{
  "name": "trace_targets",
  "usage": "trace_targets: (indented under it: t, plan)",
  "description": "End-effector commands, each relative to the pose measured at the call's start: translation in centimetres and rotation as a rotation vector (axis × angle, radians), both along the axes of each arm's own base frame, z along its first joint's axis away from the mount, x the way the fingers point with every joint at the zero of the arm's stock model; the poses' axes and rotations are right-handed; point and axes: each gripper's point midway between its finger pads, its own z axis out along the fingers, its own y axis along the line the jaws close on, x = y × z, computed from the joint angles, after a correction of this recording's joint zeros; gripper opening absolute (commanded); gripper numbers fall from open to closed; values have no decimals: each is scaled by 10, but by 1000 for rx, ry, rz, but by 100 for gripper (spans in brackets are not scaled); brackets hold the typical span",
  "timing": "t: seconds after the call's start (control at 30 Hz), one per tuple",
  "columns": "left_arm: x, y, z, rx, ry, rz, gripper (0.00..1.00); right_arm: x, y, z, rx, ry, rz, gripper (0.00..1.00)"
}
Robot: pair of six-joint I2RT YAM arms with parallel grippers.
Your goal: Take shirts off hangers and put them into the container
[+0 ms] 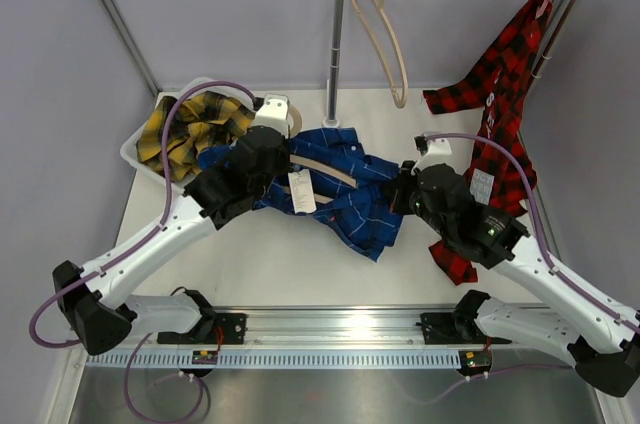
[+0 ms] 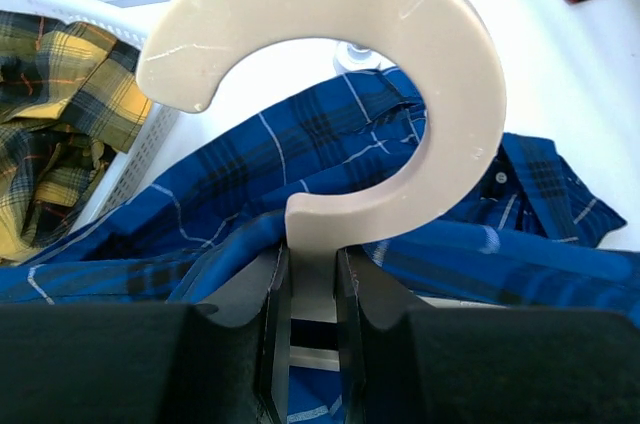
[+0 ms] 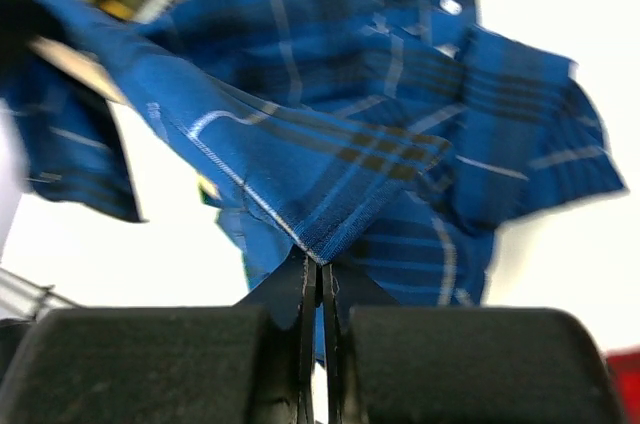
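Left gripper (image 2: 310, 264) is clamping beige curved hanger (image 2: 440, 74), right gripper (image 3: 320, 279) pinching blue plaid shirt (image 3: 330, 144); yellow plaid shirt (image 1: 190, 129) stowed, red plaid shirt (image 1: 510, 64) hanging.

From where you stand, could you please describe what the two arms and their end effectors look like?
Both the left arm and right arm have white links with black joints and bases. A purple cable loops along each. The left end effector and right end effector are black, thin and flat at the tips. A small green light shows on the right wrist.
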Motion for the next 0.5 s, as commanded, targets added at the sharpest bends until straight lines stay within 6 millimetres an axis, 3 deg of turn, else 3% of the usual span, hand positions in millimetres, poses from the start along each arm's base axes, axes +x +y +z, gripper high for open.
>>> trace_targets:
  t: [0.0,0.17,0.47]
  plan:
    - [1,11,45,-45,-114,17,0,2,-45,-22,-114,26,-118,0]
    - [-2,9,51,-73,-143,-20,0,1,-63,-27,-131,39,-139,0]
    - [2,28,55,-68,-161,59,0,0,-90,-35,-207,54,-194,0]
